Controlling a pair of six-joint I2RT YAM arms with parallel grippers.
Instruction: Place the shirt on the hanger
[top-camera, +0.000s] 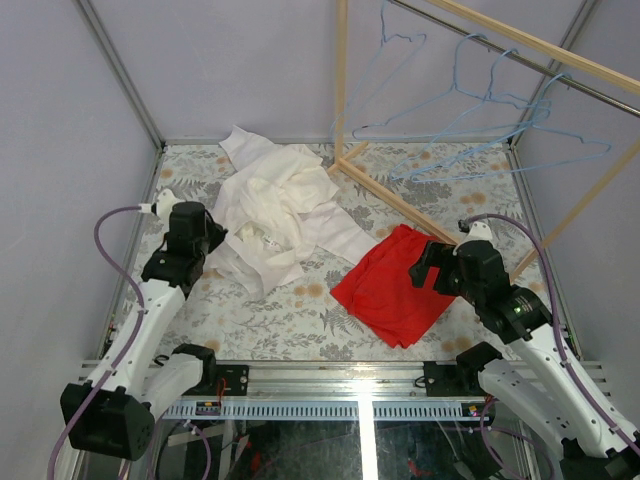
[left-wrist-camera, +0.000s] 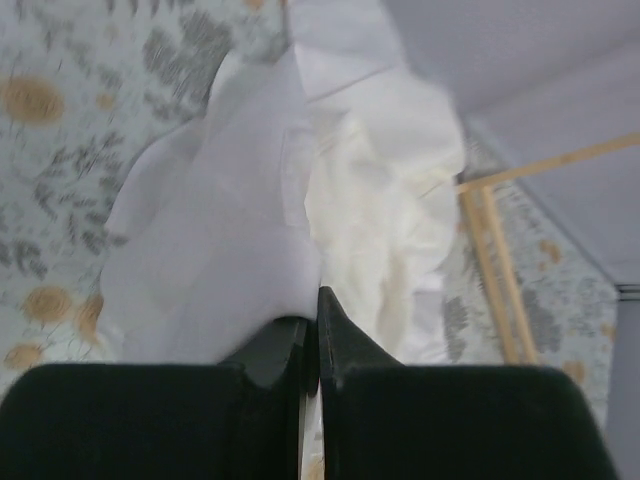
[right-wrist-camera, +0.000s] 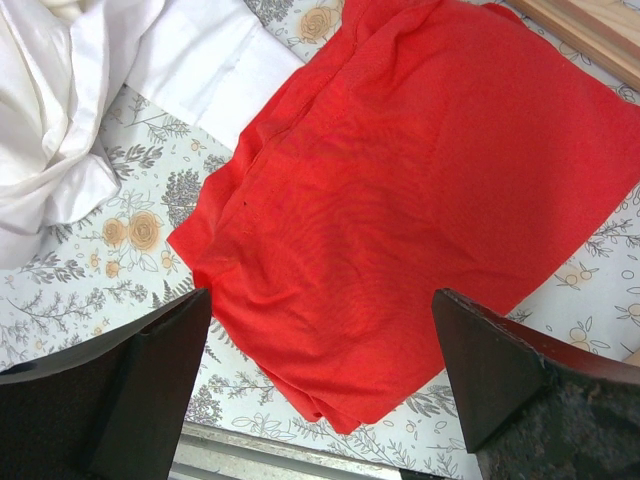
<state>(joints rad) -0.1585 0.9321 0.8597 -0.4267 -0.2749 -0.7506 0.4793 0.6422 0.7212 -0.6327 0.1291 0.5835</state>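
Observation:
The white shirt (top-camera: 262, 240) lies crumpled at the middle left of the table, tangled with a creamier garment (top-camera: 282, 192). My left gripper (top-camera: 207, 240) is at the shirt's left edge. In the left wrist view its jaws (left-wrist-camera: 312, 322) are pressed together with the white shirt fabric (left-wrist-camera: 220, 250) draped over the left finger and caught between them. Several light blue wire hangers (top-camera: 455, 75) hang from a rail at the back right. My right gripper (top-camera: 428, 266) is open and empty, hovering over a red cloth (top-camera: 388, 288). The shirt's edge shows in the right wrist view (right-wrist-camera: 60, 120).
A wooden rack frame (top-camera: 395, 200) stands at the back right, its base bar crossing the table diagonally beside the red cloth (right-wrist-camera: 420, 180). The creamier garment (left-wrist-camera: 390, 170) lies just beyond the left fingers. Grey walls close in three sides. A metal rail runs along the table's near edge (top-camera: 360, 372).

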